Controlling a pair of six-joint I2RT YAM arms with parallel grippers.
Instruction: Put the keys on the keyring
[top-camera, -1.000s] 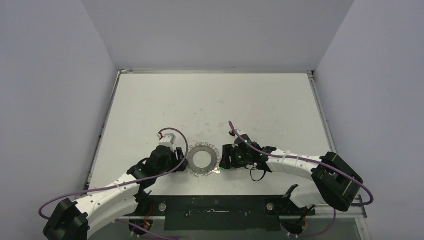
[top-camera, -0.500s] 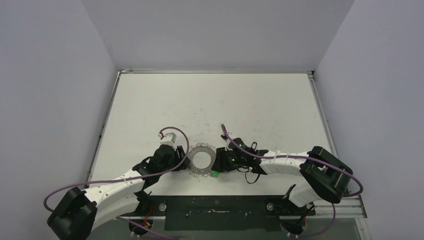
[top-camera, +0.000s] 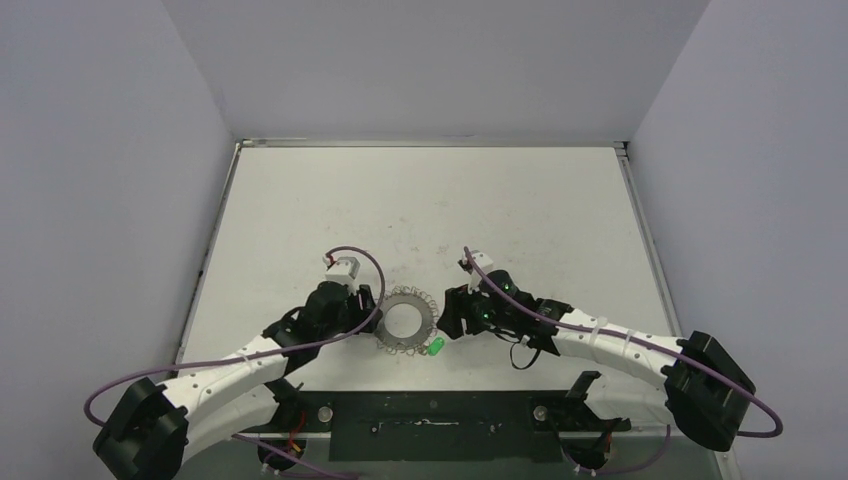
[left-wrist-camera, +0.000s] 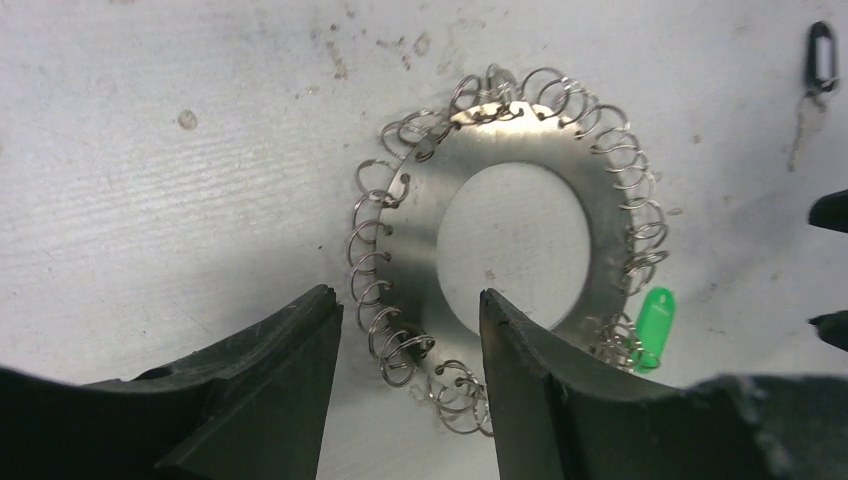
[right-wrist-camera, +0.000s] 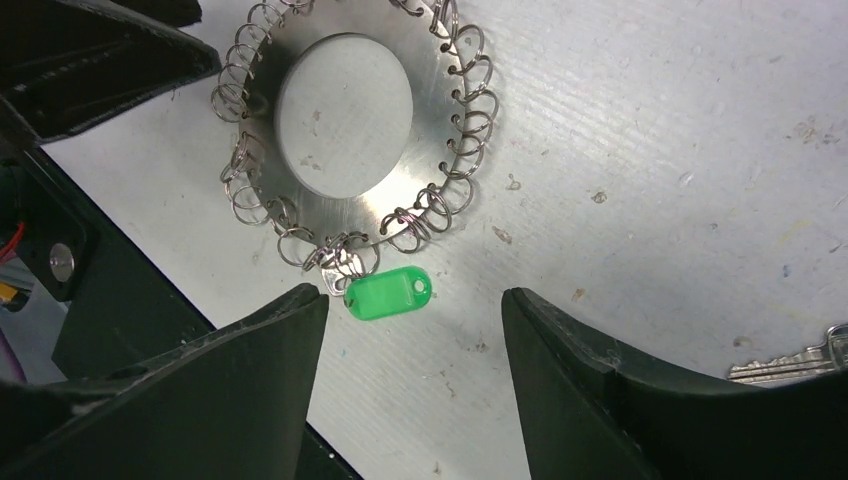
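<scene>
Seeming partly done: green tag (right-wrist-camera: 390, 293) at keyring (right-wrist-camera: 428, 165) loops, maybe hooked; key (right-wrist-camera: 790, 362) apart on bench (right-wrist-camera: 650, 150). Left claw (left-wrist-camera: 408, 300), right claw (right-wrist-camera: 412, 296) wide, empty.

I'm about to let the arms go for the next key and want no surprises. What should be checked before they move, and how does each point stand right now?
1. Right pincer open and empty: ok.
2. Left pincer steadying the keyring: cannot tell; its jaws are open and straddle the rim.
3. Green tag threaded on a loop: cannot tell; it lies against the loops.
4. Silver key on the keyring: not ok; it lies apart on the table.
5. Black tag on the keyring: not ok; it also lies apart.
</scene>
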